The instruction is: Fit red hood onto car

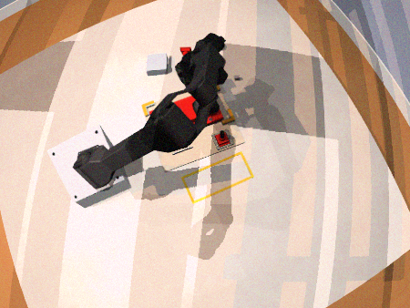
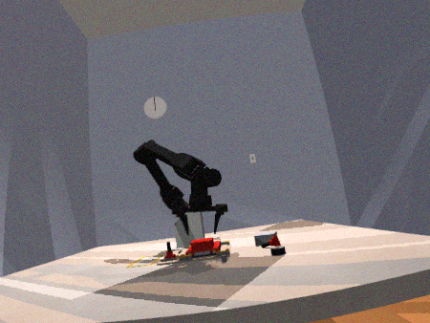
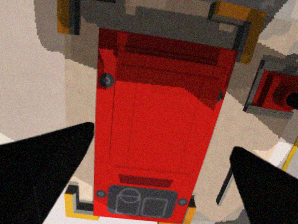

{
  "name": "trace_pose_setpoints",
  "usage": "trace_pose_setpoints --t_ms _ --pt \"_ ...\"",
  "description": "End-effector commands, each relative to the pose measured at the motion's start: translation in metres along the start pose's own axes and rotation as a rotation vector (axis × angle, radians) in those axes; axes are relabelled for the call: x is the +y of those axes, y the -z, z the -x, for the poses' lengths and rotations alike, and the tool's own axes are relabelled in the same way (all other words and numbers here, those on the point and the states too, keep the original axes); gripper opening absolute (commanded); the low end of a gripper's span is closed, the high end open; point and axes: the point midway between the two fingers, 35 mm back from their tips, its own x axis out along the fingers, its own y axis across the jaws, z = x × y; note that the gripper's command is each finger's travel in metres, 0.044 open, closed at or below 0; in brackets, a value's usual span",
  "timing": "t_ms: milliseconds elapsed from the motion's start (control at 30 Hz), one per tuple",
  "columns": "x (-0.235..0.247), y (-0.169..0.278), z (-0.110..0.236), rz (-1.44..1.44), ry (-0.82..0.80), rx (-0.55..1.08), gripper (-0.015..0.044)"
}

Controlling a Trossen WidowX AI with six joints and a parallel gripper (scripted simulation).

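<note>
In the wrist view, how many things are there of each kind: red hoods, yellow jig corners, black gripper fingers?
Red hood: 1
Yellow jig corners: 4
Black gripper fingers: 2, standing open on either side of the hood
Total: 7

You see a matte black arm (image 2: 164, 164) of chunky angular links, bulky rounded joints, a blocky black base (image 1: 93, 166), two dark tapered fingers, no visible markings.
</note>
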Motion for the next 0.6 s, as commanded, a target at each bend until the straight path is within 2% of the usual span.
trace_pose_setpoints --t_ms 0,567 --pt "-0.0051 -0.0003 0.0383 -0.005 -0.081 -0.012 0.044" --pt "-0.0056 -0.0001 0.0405 -0.005 -0.086 -0.012 0.044"
